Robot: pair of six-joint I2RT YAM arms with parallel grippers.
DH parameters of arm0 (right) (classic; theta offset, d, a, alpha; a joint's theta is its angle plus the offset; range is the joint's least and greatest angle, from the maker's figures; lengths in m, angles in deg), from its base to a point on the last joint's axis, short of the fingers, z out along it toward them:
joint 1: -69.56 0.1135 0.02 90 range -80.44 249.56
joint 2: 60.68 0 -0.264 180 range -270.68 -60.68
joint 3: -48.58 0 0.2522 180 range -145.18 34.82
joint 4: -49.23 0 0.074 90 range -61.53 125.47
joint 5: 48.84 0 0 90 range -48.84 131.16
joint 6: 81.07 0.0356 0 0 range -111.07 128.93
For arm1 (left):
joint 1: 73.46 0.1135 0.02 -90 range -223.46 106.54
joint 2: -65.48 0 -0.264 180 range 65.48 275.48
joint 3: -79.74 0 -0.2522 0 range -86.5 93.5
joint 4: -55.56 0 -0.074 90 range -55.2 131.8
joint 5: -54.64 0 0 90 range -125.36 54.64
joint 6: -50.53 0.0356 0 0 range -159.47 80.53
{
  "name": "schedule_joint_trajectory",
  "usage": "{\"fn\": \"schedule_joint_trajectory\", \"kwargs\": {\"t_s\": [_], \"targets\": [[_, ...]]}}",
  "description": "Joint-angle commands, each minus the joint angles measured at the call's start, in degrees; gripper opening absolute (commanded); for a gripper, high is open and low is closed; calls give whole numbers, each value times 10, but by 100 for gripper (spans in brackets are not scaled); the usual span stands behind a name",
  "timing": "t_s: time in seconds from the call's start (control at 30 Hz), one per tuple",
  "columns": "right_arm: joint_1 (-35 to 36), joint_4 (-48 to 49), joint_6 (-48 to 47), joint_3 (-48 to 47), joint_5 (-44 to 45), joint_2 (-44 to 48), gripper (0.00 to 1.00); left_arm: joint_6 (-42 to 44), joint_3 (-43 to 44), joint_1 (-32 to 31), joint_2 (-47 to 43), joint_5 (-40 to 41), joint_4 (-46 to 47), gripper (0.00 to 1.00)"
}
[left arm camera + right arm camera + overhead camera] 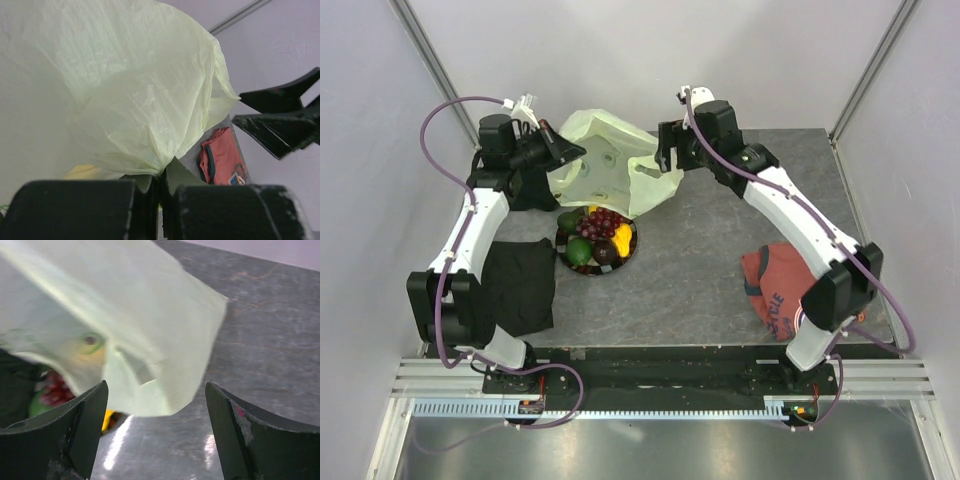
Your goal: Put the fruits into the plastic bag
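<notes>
A black cloth (520, 285) is spread on the worktop (700, 290) at the left. The left tool (161, 186) is clenched on a gathered fold of the plastic bag (608, 150), which is lifted at that side and sits behind the plate (582, 271). The fruits (597, 238) (dark grapes, a yellow piece, green ones) are piled on that plate, outside the bag. The right tool (156, 387) is released, its jaws spread wide at the bag's right edge. A red shirt (775, 285) is crumpled further right.
</notes>
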Motion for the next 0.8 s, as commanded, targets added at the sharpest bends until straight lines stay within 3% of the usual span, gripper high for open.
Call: {"fn": "schedule_joint_trajectory", "kwargs": {"t_s": [0.0, 0.13, 0.33, 0.6, 0.77], "targets": [[51, 113, 62, 37, -81, 101, 84, 11, 1, -4, -26, -25, 28, 2], [127, 112, 76, 49, -99, 82, 77, 0, 35, -6, -5, -30, 38, 2], [191, 89, 109, 22, -68, -22, 66, -2, 76, -6, 27, -25, 39, 2], [203, -39, 98, -111, -19, -138, 55, -20, 130, -6, 81, -40, 58, 1], [205, -73, 122, -126, 18, -163, 52, -34, 141, -6, 98, -49, 67, 2]]}}
